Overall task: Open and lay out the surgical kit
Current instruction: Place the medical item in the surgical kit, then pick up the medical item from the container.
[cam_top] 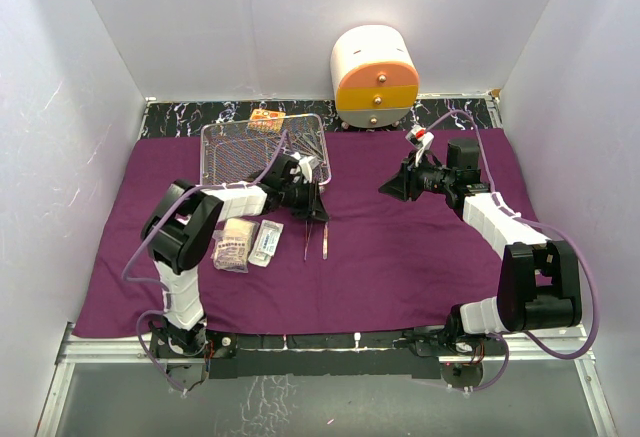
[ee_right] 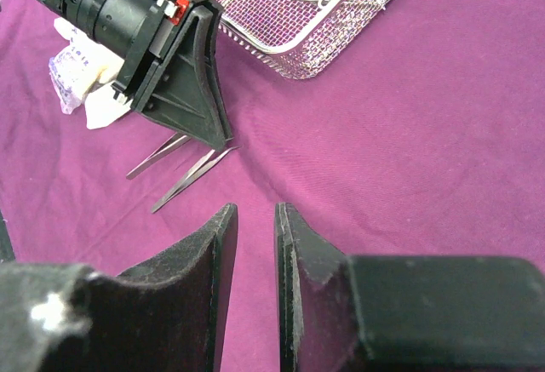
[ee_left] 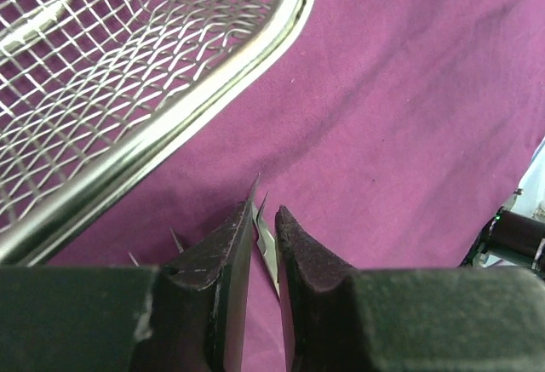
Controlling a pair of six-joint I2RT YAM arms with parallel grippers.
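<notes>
We see the purple cloth (cam_top: 400, 257) spread flat over the table. The wire-mesh tray (cam_top: 235, 157) sits at its far left, with thin instruments inside. Our left gripper (ee_left: 267, 214) stands just beside the tray's near right corner, jaws narrowly apart. Our right gripper (ee_right: 255, 210) hovers empty, its gap narrow. Flat packets (cam_top: 265, 242) lie on the cloth. To their right lie two tweezers (ee_right: 192, 180), one under the left fingertips.
</notes>
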